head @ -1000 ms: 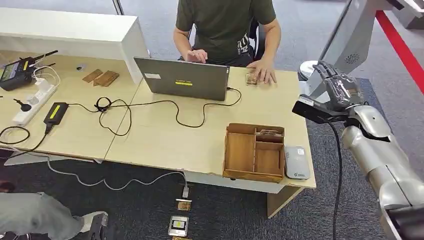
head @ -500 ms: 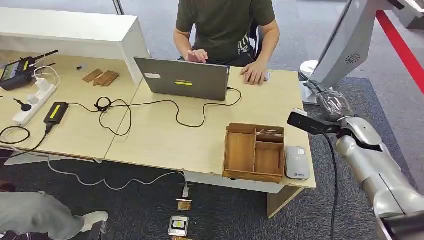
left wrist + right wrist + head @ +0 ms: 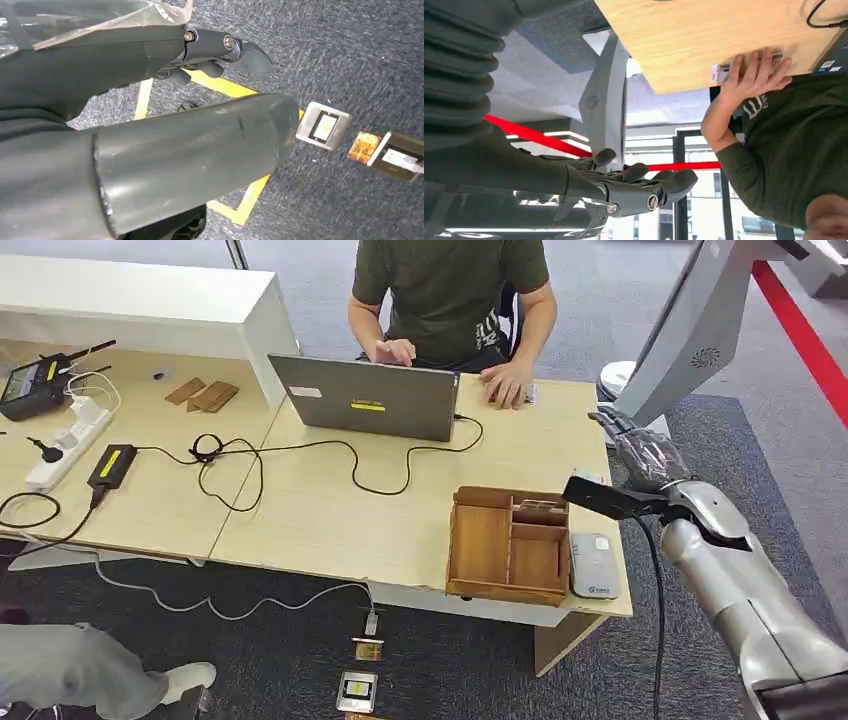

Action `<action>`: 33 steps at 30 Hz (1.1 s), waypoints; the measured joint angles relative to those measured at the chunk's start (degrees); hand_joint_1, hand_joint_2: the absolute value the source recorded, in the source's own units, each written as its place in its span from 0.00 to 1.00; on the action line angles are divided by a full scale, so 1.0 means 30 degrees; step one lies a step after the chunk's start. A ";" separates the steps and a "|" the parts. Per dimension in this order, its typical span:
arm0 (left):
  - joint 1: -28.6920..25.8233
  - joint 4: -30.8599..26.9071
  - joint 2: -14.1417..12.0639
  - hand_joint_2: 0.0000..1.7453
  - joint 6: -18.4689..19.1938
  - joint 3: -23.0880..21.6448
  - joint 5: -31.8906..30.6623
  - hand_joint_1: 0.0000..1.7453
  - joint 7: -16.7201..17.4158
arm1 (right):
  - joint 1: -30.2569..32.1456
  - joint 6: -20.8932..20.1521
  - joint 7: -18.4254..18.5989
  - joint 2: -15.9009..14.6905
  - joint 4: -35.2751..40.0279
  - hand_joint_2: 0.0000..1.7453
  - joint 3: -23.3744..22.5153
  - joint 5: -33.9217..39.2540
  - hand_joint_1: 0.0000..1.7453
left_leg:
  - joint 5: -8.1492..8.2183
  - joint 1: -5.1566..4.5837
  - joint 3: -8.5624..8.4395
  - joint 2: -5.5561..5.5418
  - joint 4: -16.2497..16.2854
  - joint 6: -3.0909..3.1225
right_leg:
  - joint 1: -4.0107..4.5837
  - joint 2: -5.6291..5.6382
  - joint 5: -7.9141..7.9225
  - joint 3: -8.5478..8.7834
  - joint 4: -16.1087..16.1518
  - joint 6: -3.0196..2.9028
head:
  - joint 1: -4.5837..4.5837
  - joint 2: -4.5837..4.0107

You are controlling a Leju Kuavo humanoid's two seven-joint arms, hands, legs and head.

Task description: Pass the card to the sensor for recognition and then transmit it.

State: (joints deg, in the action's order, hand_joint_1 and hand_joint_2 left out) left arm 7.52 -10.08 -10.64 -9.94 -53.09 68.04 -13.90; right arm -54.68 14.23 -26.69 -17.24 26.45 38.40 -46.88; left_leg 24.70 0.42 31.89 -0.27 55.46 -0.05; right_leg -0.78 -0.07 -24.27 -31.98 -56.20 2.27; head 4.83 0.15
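A card [image 3: 529, 393] lies at the table's far edge beside the laptop, mostly covered by a person's hand [image 3: 503, 388]; in the right wrist view the card [image 3: 720, 73] peeks out from under that person's hand [image 3: 755, 75]. The grey sensor [image 3: 594, 565] lies flat near the table's front right corner, next to a wooden organiser [image 3: 509, 544] with more cards [image 3: 540, 505] in a back slot. My right hand [image 3: 640, 451] hovers off the table's right edge, empty, its fingers [image 3: 649, 186] stretched out. My left hand [image 3: 220, 47] hangs over the carpet, holding nothing.
A laptop [image 3: 365, 398] with trailing cables stands mid-table in front of the seated person. A power strip [image 3: 68, 445] and a handset are at far left. On the floor lie a small device [image 3: 357, 691] and an orange card [image 3: 364, 146]. A grey machine leg [image 3: 690, 320] rises behind my right hand.
My right hand has dropped and come nearer the table's right edge, still empty. The person drew the card a little toward the laptop and keeps a hand on it.
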 joint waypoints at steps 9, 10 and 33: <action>-0.0055 0.0000 0.0000 0.00 0.0000 0.0000 0.0000 0.00 0.0014 | 0.0155 0.0139 -0.0051 -0.0220 0.0422 1.00 0.0073 0.0241 0.00 | 0.0001 -0.0002 0.0003 -0.0002 -0.0001 0.0000 | -0.0001 0.0002 0.0000 -0.0001 -0.0001 0.0000 | 0.0007 0.0000; -0.0061 0.0000 0.0000 0.00 0.0000 0.0000 0.0000 0.00 0.0022 | 0.0189 0.0132 -0.0043 -0.0234 0.0518 1.00 0.0088 0.0256 0.00 | 0.0001 -0.0004 -0.0001 -0.0002 -0.0001 0.0000 | -0.0001 0.0002 0.0000 -0.0003 -0.0001 0.0000 | 0.0007 0.0000; -0.0155 0.0007 -0.0160 0.00 -0.0568 -0.0007 0.0728 0.00 0.1224 | -0.1202 -0.1122 -0.0621 -0.0548 0.3080 1.00 0.1414 0.1068 0.00 | -0.0001 0.0000 -0.0002 0.0001 -0.0001 0.0000 | 0.0001 0.0001 0.0001 -0.0001 -0.0008 -0.0001 | 0.0007 0.0000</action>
State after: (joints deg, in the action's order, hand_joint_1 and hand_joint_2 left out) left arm 7.06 -10.05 -11.13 -11.65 -53.11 70.23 -10.23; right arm -58.28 10.86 -28.55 -18.88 35.69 42.64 -43.68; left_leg 24.69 0.43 31.88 -0.27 55.45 -0.05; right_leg -0.78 -0.07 -24.26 -31.99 -56.23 2.27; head 4.85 0.15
